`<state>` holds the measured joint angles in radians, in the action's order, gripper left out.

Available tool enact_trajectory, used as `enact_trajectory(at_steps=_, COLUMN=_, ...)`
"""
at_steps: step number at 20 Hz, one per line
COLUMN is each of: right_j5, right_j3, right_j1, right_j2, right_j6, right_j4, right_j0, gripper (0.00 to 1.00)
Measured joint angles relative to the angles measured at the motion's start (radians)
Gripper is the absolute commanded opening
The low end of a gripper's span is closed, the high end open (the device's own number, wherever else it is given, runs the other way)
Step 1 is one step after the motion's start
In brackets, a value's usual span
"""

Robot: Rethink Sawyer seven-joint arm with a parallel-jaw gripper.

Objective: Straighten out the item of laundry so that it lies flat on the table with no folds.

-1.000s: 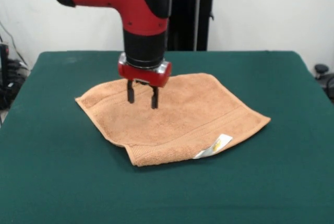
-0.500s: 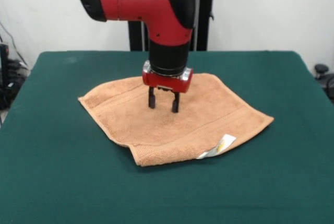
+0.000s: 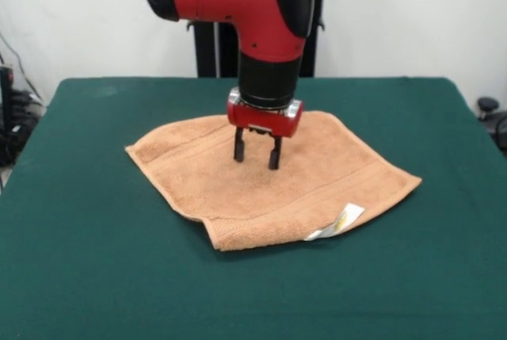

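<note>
The orange-tan towel [image 3: 317, 173] lies spread in the middle of the dark green table [image 3: 95, 276]. Its near corner [image 3: 226, 237] looks folded, with a doubled edge running toward the white label with a yellow mark [image 3: 339, 221]. My gripper [image 3: 256, 158] hangs straight down from the red arm over the towel's middle. Its two black fingers [image 3: 238, 148] stand apart, open, with the tips down on the cloth and nothing between them.
The robot's black pedestal [image 3: 206, 47] stands behind the table's far edge. Green table surface surrounds the towel on all sides. Dark cables and gear show off the table at the left [image 3: 12, 118] and right [image 3: 491, 114] edges.
The arm has moved to the right in the picture with its tips on the cloth. The whole towel has slid a little to the right with it.
</note>
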<state>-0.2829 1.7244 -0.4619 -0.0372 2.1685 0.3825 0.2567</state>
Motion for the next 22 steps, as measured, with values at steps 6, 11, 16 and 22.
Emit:
enact_trajectory(at_steps=6, right_j5=0.074, right_j3=0.109, right_j1=-0.025, right_j2=0.02, right_j6=0.0, right_j4=-0.074, right_j0=-0.043, gripper=1.0)
enact_trajectory(at_steps=11, right_j5=0.087, right_j3=0.234, right_j1=-0.068, right_j2=0.03, right_j6=0.0, right_j4=-0.106, right_j0=-0.056, gripper=1.0)
enact_trajectory(at_steps=16, right_j5=0.087, right_j3=0.311, right_j1=-0.092, right_j2=0.036, right_j6=0.0, right_j4=-0.108, right_j0=-0.047, gripper=1.0)
enact_trajectory(at_steps=22, right_j5=0.09, right_j3=0.347, right_j1=-0.069, right_j2=0.04, right_j6=0.0, right_j4=-0.108, right_j0=-0.038, gripper=1.0)
